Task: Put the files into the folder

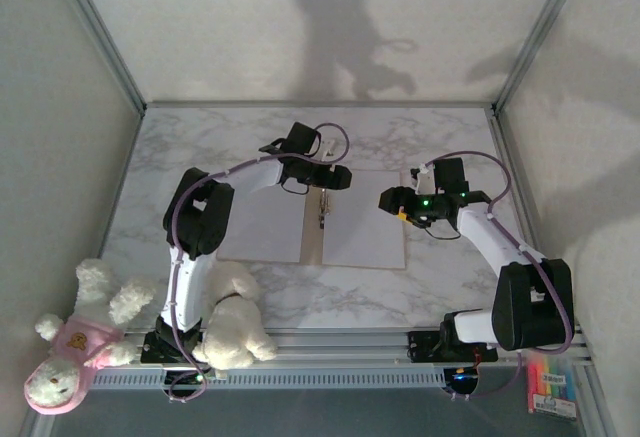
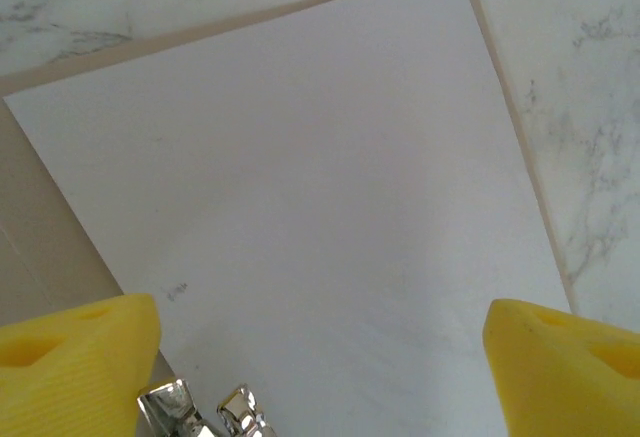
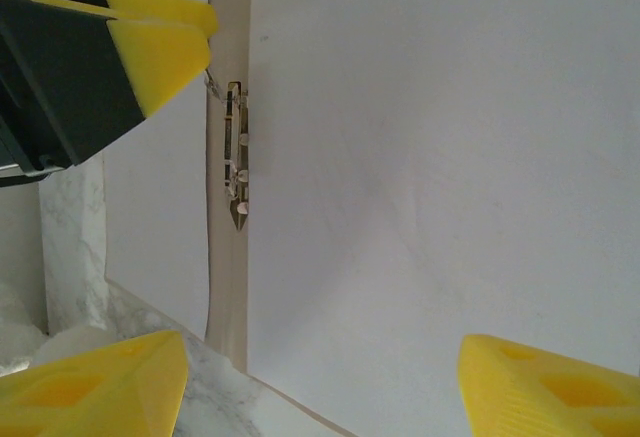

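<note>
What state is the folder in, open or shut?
Open, spread flat: the folder shows its tan spine and metal clip exposed between white files lying on both halves.

dim overhead view, arm shadows on back wall (image 1: 350, 47); bright, sharp wrist views
</note>
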